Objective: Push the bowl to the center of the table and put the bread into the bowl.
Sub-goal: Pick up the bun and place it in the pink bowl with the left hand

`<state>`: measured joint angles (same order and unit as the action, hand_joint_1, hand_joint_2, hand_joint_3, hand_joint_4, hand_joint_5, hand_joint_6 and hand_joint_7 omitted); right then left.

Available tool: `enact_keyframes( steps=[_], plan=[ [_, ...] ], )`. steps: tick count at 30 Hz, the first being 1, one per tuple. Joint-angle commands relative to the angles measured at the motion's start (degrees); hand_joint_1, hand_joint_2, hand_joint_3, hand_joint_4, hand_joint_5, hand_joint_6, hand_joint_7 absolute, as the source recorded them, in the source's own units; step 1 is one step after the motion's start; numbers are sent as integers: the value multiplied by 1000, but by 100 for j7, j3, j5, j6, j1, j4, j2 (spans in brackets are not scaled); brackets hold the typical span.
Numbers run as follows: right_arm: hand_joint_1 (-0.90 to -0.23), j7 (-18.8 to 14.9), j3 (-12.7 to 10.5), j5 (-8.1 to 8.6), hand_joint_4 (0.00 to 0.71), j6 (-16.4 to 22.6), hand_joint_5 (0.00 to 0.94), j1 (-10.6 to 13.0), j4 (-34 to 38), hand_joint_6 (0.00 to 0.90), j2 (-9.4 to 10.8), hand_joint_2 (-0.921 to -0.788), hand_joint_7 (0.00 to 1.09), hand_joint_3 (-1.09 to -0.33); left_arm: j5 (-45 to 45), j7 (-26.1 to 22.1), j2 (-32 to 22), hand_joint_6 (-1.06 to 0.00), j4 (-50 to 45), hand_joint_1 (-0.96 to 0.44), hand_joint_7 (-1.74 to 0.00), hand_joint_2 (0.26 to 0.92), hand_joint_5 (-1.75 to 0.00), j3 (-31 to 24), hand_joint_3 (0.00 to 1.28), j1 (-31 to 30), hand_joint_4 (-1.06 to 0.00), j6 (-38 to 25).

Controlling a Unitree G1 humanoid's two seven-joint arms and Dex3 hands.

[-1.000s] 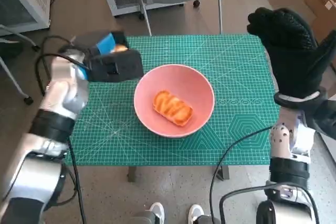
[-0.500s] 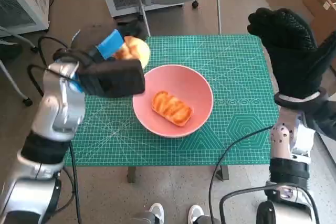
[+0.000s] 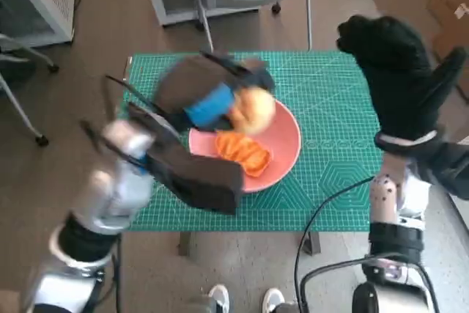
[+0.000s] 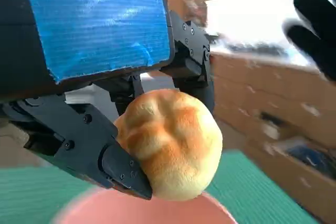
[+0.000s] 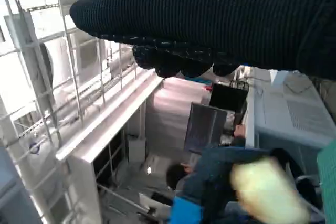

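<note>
The left hand (image 3: pixel 209 104) grips a round bread roll (image 3: pixel 252 110) and holds it over the far rim of the pink bowl (image 3: pixel 287 153), which sits near the middle of the green mat (image 3: pixel 333 108) with a striped orange pastry (image 3: pixel 245 152) already inside. To do this well, I judge the roll should be carried over the bowl's free space, lowered close to the pastry and let go gently, so it neither bounces out nor tips the bowl. The right hand (image 3: pixel 396 71) hangs raised at the table's right edge, fingers spread, holding nothing.

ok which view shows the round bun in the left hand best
The left wrist view: the round bun is sharp and close, held in the left hand. The head view shows it blurred above the pink bowl; the right wrist view, a pale smear.
</note>
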<state>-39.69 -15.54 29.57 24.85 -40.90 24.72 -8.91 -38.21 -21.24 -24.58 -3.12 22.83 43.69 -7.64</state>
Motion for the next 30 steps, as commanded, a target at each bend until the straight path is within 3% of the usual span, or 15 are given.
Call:
enact_keyframes(
  steps=[1,9,12,13,14,15,17,20,23,30],
  plan=[
    [-669,-31,-12,15,303,-3,1,228,-62,389,-13,-921,1,-737,-59,21,141,-683,669,2,-1083,913,-1069,160,6,49,-801,183],
    [-669,-5,-47,24,299,-41,0,323,-161,388,-62,-921,1,-743,65,-77,285,-639,1346,2,-1114,919,-1122,189,32,166,-764,329],
    [-669,22,-67,17,297,-46,0,334,-186,387,-83,-921,0,-744,297,-303,360,-498,1351,3,-1222,920,-1246,85,136,135,-671,192],
    [-668,29,-72,14,297,-46,0,335,-192,386,-87,-921,0,-745,365,-370,383,-408,1343,45,-965,884,-985,53,145,123,-540,142],
    [-668,45,-76,5,296,-44,0,334,-198,386,-90,-921,0,-745,475,-482,429,-398,1293,59,-831,873,-850,-8,142,88,-515,3],
    [-664,57,-78,-2,296,-43,0,333,-203,384,-91,-921,0,-745,552,-561,459,-327,1254,63,-591,839,-568,-50,125,64,-379,-97],
    [-659,82,-79,-20,295,-32,0,332,-205,381,-89,-921,0,-746,669,-686,505,-254,1181,48,-299,797,-237,-116,93,26,-217,-280],
    [-655,117,-71,-38,294,-22,0,338,-218,379,-80,-921,0,-747,708,-758,486,-214,1104,-16,-167,766,-98,-145,68,-3,-112,-360],
    [-652,145,-58,-54,294,-10,0,348,-236,378,-65,-921,0,-748,693,-755,440,-194,1097,-169,-95,744,-25,-129,46,3,-29,-297],
    [-653,196,-26,-110,293,24,0,337,-211,376,-54,-921,0,-751,615,-638,321,-184,1147,-406,-64,751,-1,-129,35,0,-2,-84]
  ],
)
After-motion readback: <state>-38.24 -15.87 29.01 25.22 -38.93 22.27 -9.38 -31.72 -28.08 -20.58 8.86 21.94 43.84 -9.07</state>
